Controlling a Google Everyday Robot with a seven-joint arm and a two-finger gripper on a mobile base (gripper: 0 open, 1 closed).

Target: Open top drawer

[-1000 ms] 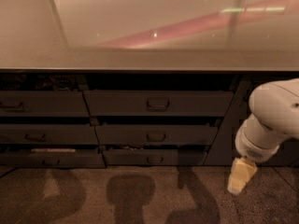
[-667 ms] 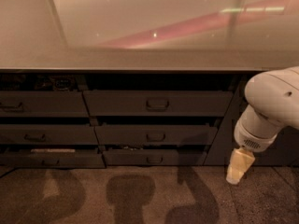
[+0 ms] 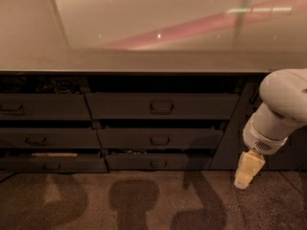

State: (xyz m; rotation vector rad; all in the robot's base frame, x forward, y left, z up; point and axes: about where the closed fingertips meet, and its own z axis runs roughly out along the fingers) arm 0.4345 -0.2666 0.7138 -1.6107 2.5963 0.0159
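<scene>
Fingers (image 3: pixel 250 166) of the gripper (image 3: pixel 242 181) hang low at right, pressed together and empty (no gap shows). The top drawer (image 3: pixel 201 107) sits just under the tabletop (image 3: pixel 144 61), well left of them. It is probably rigid and weighty, best pulled by its loop handle (image 3: pixel 161 107).

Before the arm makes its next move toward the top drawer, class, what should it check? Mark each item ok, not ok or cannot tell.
1. Top drawer front in full view: ok.
2. Its loop handle visible and uncovered: ok.
3. Gripper level with the handle: not ok; it hangs lower, near the floor.
4. Gripper lined up sideways with the handle: not ok; it is far to the right.
5. Gripper's depth from the drawer fronts: cannot tell.
</scene>
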